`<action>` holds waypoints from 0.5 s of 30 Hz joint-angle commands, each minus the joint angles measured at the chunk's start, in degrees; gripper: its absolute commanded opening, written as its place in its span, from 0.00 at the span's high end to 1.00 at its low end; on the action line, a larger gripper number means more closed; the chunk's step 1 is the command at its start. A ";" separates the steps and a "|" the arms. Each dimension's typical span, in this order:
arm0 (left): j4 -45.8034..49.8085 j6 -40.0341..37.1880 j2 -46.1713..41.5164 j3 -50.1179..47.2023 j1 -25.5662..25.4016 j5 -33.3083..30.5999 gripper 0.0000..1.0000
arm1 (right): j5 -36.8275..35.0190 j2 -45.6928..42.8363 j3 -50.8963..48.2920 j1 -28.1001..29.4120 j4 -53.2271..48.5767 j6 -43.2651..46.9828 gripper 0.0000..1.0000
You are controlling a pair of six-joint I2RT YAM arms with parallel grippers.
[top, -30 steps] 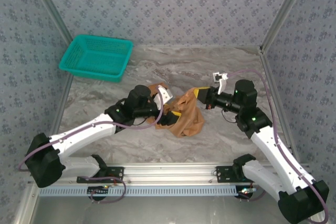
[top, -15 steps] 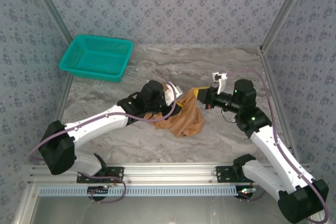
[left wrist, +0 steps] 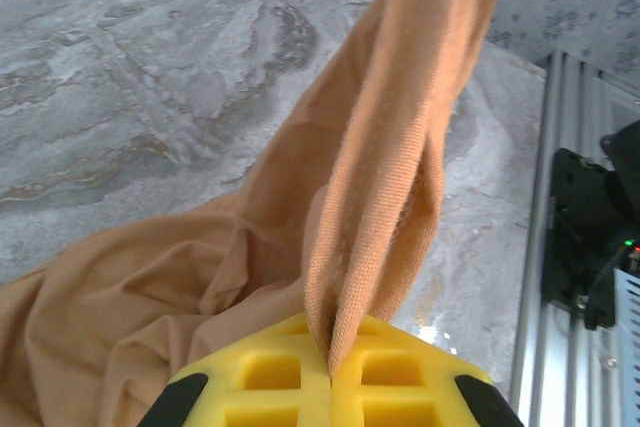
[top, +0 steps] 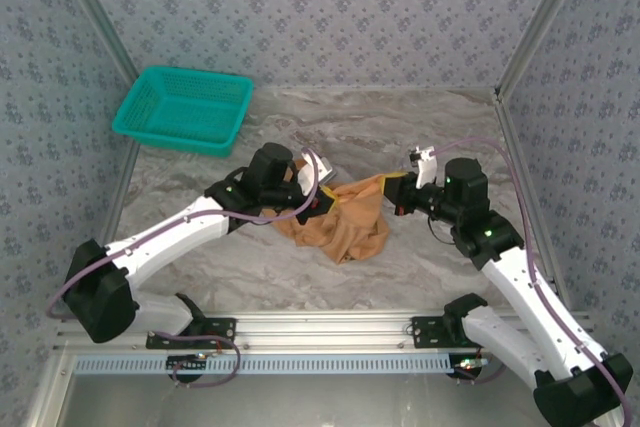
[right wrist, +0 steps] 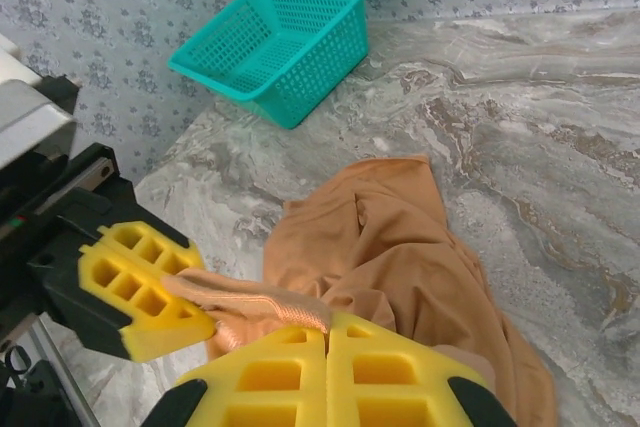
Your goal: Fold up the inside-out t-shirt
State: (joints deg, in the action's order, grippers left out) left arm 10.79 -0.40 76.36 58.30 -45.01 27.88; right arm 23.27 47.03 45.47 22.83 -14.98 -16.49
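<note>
While left fingers [left wrist: 268, 379] and right fingers [right wrist: 392, 372] each pinch one t-shirt [top: 345, 229], one teal basket [top: 196, 75].

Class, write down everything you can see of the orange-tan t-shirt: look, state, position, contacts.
The t-shirt is plain orange-tan knit cloth, crumpled. The left pincer and right pincer are each shut on an edge, with a band stretched between them; the rest sags in folds onto the marbled table.

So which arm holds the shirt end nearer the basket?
The left arm: its fingers pinch the shirt on the side toward the teal basket, while the right arm holds the opposite end, farther from it.
</note>
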 commanded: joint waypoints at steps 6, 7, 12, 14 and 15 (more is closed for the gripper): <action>1.11 2.49 -0.49 -0.43 0.76 6.99 1.00 | 3.69 1.45 2.85 -0.30 -7.83 0.07 0.86; 1.45 2.44 -0.31 -0.67 0.54 7.58 1.00 | 2.98 0.65 2.95 -0.66 -9.75 -0.21 0.85; 4.92 0.32 2.12 -2.82 -6.78 9.11 1.00 | -6.23 -3.53 2.63 -1.51 -24.27 -7.57 0.94; 6.56 0.12 5.52 -2.56 -10.45 9.91 1.00 | -13.92 -3.65 0.63 -1.44 -28.13 -10.42 0.93; 7.88 -0.20 7.51 -2.06 -11.74 9.94 1.00 | -16.39 -4.09 -1.48 -0.90 -28.38 -12.48 0.85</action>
State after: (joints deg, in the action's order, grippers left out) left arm 13.54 0.84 79.66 56.77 -53.01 34.76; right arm 17.63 43.55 46.11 21.74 -34.06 -22.39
